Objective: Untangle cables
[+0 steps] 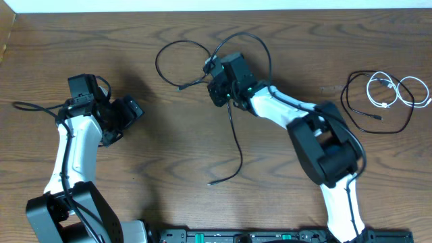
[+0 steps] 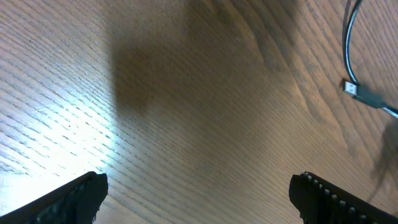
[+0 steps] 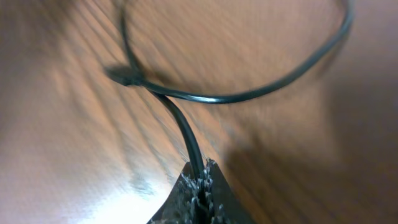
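A thin black cable (image 1: 236, 145) loops at the top centre of the table and trails down toward the front. My right gripper (image 1: 214, 79) sits over the place where its loops cross. In the right wrist view that gripper (image 3: 202, 180) is shut on the black cable (image 3: 186, 134), which runs out from between the jaws to a loop beyond. My left gripper (image 1: 125, 125) hovers over bare wood to the left, open and empty. In the left wrist view its fingers (image 2: 74, 199) stand wide apart, and a cable's plug end (image 2: 351, 87) lies at the far right.
At the right edge a coiled white cable (image 1: 398, 91) lies beside another looped black cable (image 1: 358, 101), apart from the centre one. A thicker black wire (image 1: 30, 106) runs off the left arm. The wooden table (image 1: 162, 155) is bare between the arms except for the trailing black cable.
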You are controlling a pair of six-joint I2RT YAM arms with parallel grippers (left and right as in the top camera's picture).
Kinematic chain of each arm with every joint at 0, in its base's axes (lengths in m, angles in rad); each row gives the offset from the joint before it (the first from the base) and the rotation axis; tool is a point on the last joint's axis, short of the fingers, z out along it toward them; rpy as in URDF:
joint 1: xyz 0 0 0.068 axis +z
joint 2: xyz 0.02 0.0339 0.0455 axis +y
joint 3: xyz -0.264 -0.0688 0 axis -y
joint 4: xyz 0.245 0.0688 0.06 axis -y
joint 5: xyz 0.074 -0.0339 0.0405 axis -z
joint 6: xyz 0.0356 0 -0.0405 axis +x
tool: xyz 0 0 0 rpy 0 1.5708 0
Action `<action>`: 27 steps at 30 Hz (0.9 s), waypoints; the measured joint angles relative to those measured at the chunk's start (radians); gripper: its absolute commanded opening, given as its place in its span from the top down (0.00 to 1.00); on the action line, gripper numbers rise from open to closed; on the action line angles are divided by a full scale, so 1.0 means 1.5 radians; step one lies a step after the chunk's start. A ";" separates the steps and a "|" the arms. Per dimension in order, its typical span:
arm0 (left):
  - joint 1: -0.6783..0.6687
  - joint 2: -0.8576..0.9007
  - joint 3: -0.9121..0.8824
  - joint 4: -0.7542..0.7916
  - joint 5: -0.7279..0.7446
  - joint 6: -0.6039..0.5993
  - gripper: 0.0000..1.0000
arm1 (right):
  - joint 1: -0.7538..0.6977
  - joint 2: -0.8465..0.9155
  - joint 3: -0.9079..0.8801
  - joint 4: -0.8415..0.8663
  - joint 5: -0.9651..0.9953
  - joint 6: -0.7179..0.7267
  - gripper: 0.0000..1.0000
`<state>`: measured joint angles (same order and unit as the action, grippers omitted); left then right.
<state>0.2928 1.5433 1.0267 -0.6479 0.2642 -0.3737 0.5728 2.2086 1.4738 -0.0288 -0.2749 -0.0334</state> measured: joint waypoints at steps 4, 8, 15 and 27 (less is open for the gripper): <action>0.000 0.000 0.000 0.000 0.000 0.000 0.02 | 0.000 -0.108 -0.003 0.001 -0.003 -0.037 0.99; 0.000 0.000 0.000 0.000 0.000 0.000 0.02 | 0.000 -0.232 -0.002 0.009 -0.006 -0.082 0.99; 0.000 0.000 0.000 0.000 0.000 0.000 0.02 | 0.000 -0.355 -0.001 0.059 0.001 -0.146 0.99; 0.000 0.000 0.000 0.000 0.000 0.000 0.02 | 0.001 -0.384 -0.001 0.124 0.235 -0.138 0.99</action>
<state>0.2928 1.5433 1.0267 -0.6479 0.2642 -0.3740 0.5735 1.6333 1.4723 0.1570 0.0772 -0.2409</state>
